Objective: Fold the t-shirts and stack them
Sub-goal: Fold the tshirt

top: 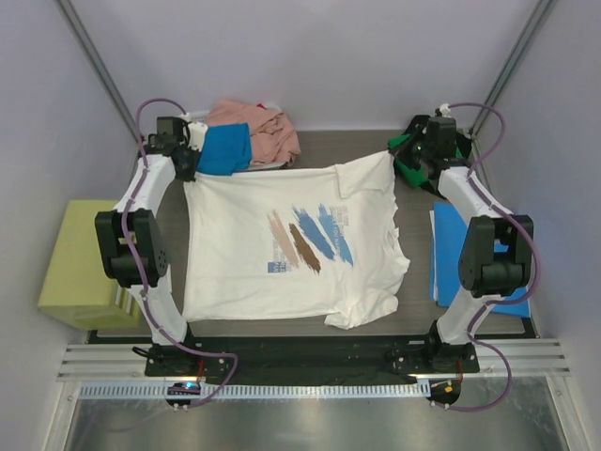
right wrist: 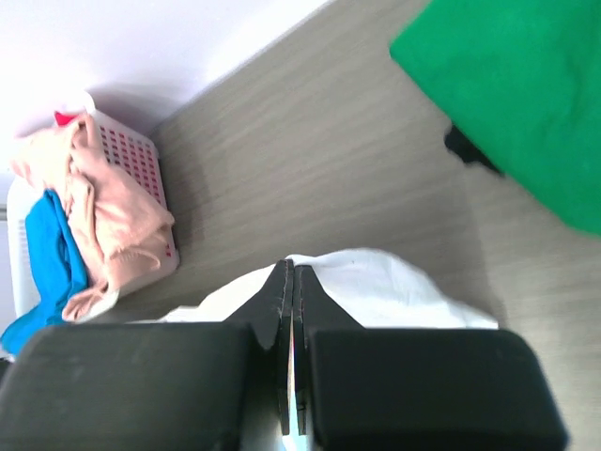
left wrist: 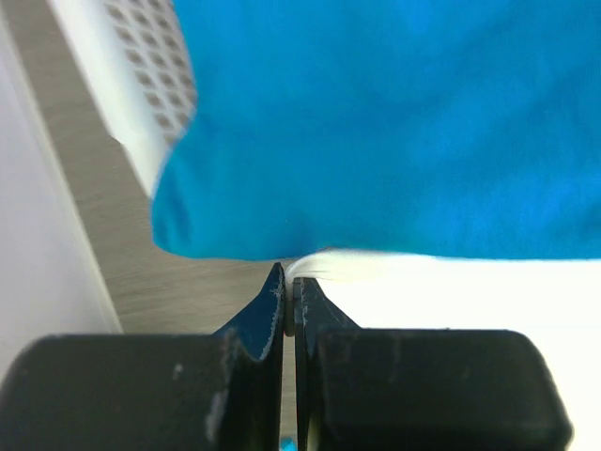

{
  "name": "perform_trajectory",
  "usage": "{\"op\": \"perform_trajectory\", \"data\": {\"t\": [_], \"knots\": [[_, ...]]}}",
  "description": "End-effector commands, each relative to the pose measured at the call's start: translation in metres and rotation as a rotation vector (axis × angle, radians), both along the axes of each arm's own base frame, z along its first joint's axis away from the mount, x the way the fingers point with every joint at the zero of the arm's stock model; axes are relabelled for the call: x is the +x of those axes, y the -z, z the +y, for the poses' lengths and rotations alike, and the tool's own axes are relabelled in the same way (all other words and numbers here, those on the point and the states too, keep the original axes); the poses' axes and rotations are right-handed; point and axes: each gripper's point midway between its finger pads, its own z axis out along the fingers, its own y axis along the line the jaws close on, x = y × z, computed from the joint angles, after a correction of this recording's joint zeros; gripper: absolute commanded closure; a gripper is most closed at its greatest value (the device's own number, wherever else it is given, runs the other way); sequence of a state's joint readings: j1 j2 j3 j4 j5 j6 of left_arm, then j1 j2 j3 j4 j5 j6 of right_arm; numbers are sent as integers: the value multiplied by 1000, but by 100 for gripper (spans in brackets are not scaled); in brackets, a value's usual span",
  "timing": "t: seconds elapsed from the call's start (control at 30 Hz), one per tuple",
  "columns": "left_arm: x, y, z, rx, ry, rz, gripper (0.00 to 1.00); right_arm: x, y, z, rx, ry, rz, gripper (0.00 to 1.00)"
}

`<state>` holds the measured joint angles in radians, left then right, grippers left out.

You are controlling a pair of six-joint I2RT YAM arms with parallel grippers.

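A white t-shirt [top: 291, 244] with a blue-and-brown print lies spread on the table. My left gripper [top: 188, 167] is shut on its far left corner, seen in the left wrist view [left wrist: 289, 282] with white cloth [left wrist: 451, 291] pinched. My right gripper [top: 413, 162] is shut on its far right corner; the right wrist view [right wrist: 292, 274] shows white cloth [right wrist: 376, 282] between the fingers. A bright blue t-shirt [top: 225, 148] and a salmon pink one [top: 263, 127] hang out of the basket. A green t-shirt [top: 402, 150] lies at the far right, over something black.
A white plastic basket [right wrist: 141, 155] stands at the far left of the table. A flat blue folder [top: 449, 254] lies at the right edge beside the right arm. A yellow-green box [top: 80, 263] stands on the table's left side.
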<state>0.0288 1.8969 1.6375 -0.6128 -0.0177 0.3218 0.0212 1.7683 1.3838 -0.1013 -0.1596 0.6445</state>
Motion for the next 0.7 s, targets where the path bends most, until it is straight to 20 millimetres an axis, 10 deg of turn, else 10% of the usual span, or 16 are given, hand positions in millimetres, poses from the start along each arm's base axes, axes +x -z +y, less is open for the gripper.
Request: {"op": "perform_trajectory", "data": {"t": [0.0, 0.43, 0.53, 0.67], "knots": [[-31, -29, -12, -58, 56, -52, 100, -38, -26, 2, 60, 5, -26, 99], [-148, -31, -35, -101, 212, 24, 100, -155, 10, 7, 115, 9, 198, 99], [-159, -28, -39, -119, 228, 50, 100, -177, 37, 14, 127, -27, 315, 83], [-164, -23, -43, -143, 230, 80, 94, -190, 38, 14, 142, -14, 351, 29]]}}
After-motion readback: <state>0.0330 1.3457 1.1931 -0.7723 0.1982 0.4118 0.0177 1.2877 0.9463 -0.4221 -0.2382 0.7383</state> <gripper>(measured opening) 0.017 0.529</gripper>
